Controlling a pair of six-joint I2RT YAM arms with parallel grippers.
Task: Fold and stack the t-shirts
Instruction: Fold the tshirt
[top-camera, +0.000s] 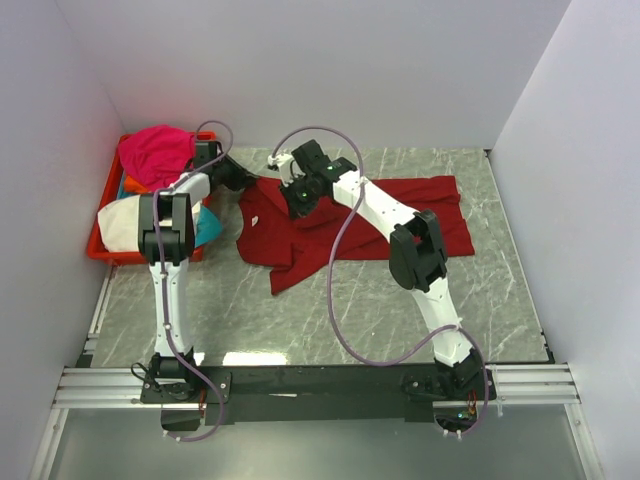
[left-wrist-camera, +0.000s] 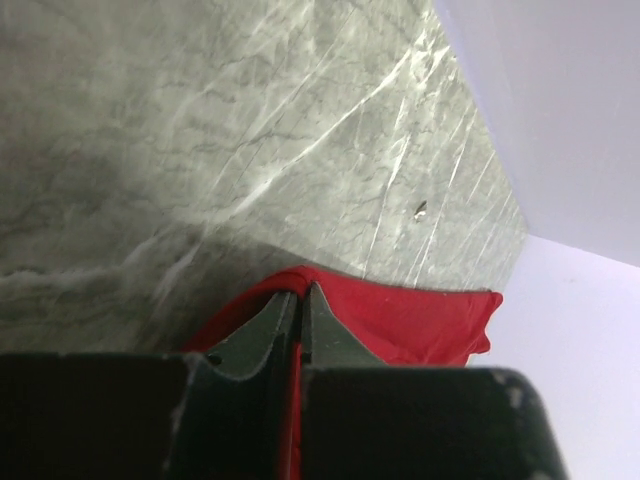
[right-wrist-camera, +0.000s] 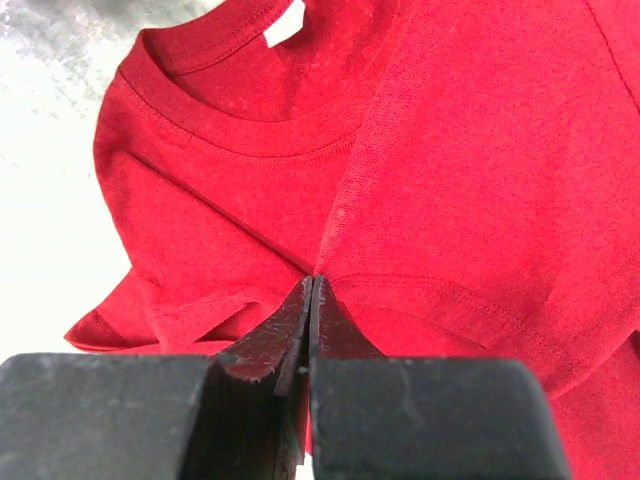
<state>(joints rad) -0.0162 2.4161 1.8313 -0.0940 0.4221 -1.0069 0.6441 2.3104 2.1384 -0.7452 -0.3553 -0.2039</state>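
Clamped on the dark red t-shirt (right-wrist-camera: 480, 150) with left pincer (left-wrist-camera: 298, 318) at an edge, right pincer (right-wrist-camera: 312, 300) on a ridge, collar (right-wrist-camera: 230, 125) just ahead; likely for folding it over.

A grey marbled bench (top-camera: 330, 320) carries two things. A red plastic crate (top-camera: 110, 185) sits at its far left corner. Just right of the crate a dark red t-shirt (top-camera: 440, 210) lies spread on the top, the part nearest the crate rumpled and folded over, the part farthest from it flat
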